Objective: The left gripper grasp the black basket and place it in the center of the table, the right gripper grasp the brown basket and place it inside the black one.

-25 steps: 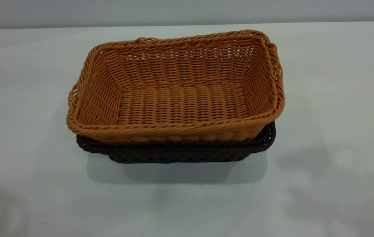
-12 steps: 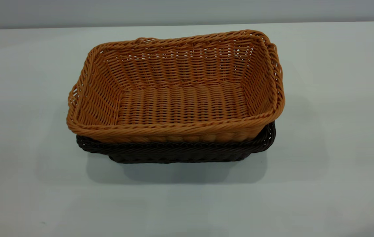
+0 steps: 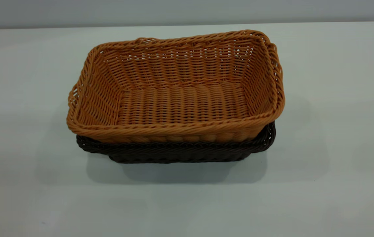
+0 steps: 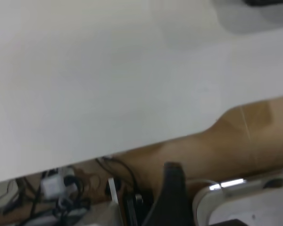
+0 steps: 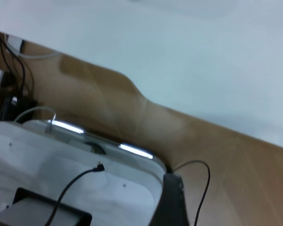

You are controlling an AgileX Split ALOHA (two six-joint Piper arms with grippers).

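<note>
1. The brown basket (image 3: 175, 89) is seen nested inside the black basket (image 3: 180, 152) near the middle of the table (image 3: 331, 197). Only the dark rim and the lower front wall of the black one are left showing beneath it.
2. The brown basket is seated slightly askew, its rim overhanging the black rim at the exterior view's left.
3. Neither arm is shown in the exterior view. The soft shadows cast on the tabletop at the lower right a second ago are gone, while both baskets have stayed exactly where they were.
4. In each wrist view, one dark finger is seen past the table's edge, over the wooden floor: the left gripper (image 4: 172, 197) and the right gripper (image 5: 172, 200). With a single finger visible each, it cannot be told whether either claw is open or closed.
5. Nothing is held by either gripper.
6. The task is judged complete, with the arms apparently retracted but still moving.
</note>
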